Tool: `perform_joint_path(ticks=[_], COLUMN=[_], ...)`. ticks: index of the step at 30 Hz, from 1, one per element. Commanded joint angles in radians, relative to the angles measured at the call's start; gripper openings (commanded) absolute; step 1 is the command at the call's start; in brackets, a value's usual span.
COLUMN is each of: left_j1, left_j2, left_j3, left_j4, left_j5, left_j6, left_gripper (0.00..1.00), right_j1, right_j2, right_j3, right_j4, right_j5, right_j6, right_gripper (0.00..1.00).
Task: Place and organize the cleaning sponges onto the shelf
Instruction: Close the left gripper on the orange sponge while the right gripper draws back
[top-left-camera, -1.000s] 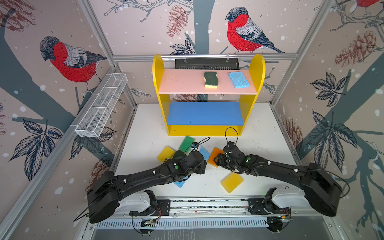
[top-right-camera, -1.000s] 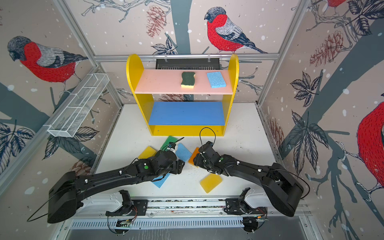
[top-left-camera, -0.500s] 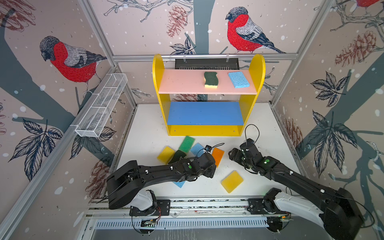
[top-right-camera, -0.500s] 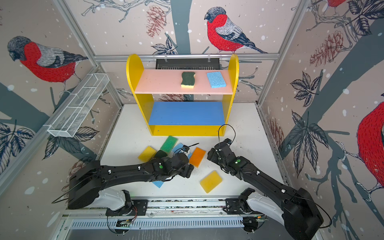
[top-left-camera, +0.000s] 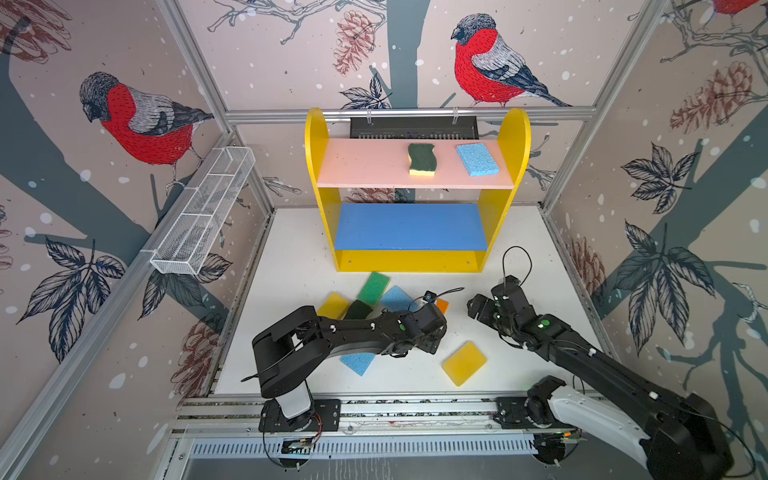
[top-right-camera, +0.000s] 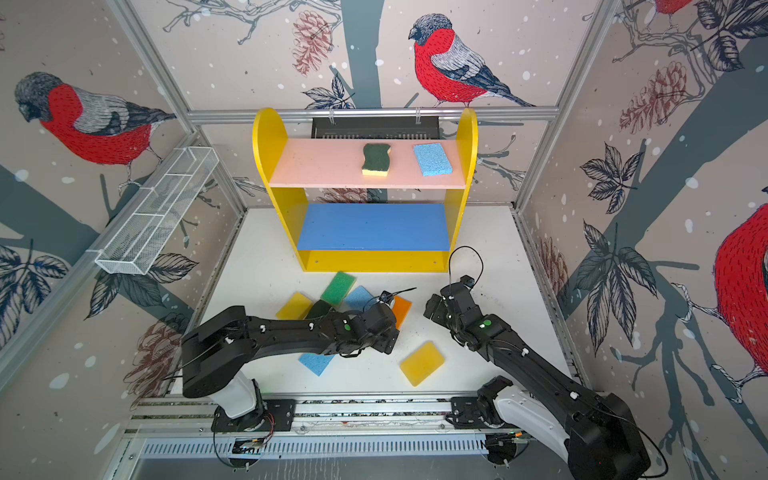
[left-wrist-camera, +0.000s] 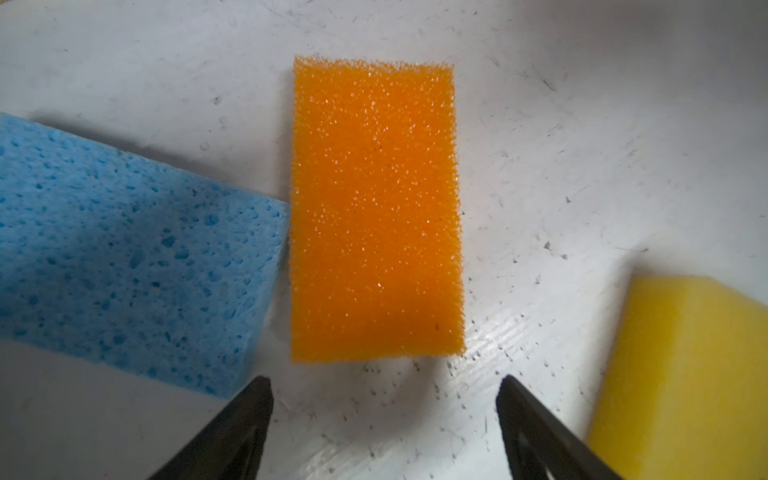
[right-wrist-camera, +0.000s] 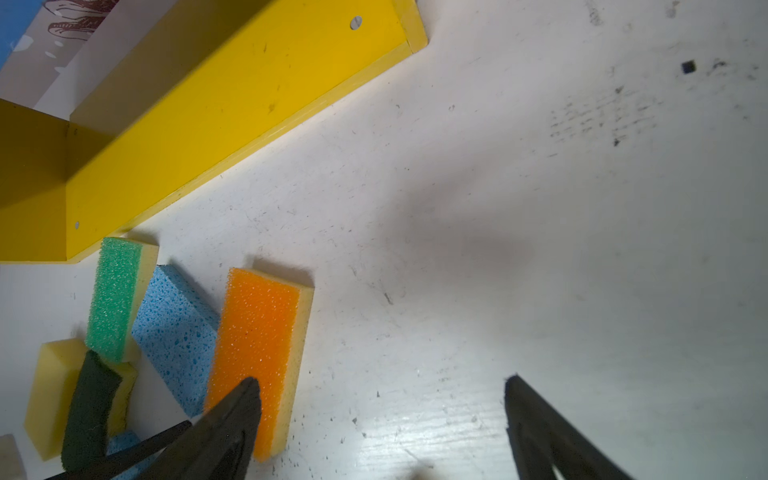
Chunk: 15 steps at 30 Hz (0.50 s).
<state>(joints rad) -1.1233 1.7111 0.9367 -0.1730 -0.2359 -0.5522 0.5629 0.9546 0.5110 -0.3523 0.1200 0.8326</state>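
- Hovering my left gripper (left-wrist-camera: 384, 382) just short of the orange sponge (left-wrist-camera: 376, 208), I have its fingers spread with nothing between them.
- My right gripper (right-wrist-camera: 382, 380) is spread wide too, empty, above the bare white table (right-wrist-camera: 540, 208).
- The orange sponge lies flat on the table. A light blue sponge (left-wrist-camera: 124, 249) touches its edge, and a yellow sponge (left-wrist-camera: 685, 374) sits near its other side.
- On the shelf (top-left-camera: 316, 137), the pink board (top-left-camera: 365, 166) carries a wavy scourer (top-left-camera: 422, 159) and another blue sponge (top-left-camera: 477, 159), side by side but apart.
- A green sponge (top-left-camera: 374, 286) lies just before the shelf's base.

Both top views look down from high; both close wrist views share the orange sponge (left-wrist-camera: 376, 208).
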Motion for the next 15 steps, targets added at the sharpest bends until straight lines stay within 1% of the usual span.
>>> perform_joint_path(ticks=[1, 4, 7, 9, 15], left_j1=[0.000, 0.001, 0.006, 0.013, 0.017], left_j2=[0.036, 0.063, 0.074, 0.086, 0.117], left_j3=[0.041, 0.055, 0.056, 0.088, 0.093], left_j4=[-0.036, -0.054, -0.043, -0.045, -0.021], left_j5=[-0.032, -0.034, -0.032, -0.029, -0.021], left_j6=[-0.019, -0.024, -0.023, -0.031, -0.039], left_gripper=[0.85, 0.86, 0.86, 0.86, 0.84], right_j1=[-0.010, -0.021, -0.030, -0.037, -0.053], right_j2=[-0.001, -0.001, 0.001, 0.004, 0.012], right_j3=[-0.006, -0.012, -0.016, -0.016, -0.016], right_j4=[0.003, 0.008, 0.015, 0.016, 0.015], right_j5=[-0.023, -0.031, -0.037, -0.048, -0.063], right_j6=[-0.024, -0.030, -0.036, -0.041, -0.053], right_gripper=[0.92, 0.92, 0.92, 0.92, 0.92])
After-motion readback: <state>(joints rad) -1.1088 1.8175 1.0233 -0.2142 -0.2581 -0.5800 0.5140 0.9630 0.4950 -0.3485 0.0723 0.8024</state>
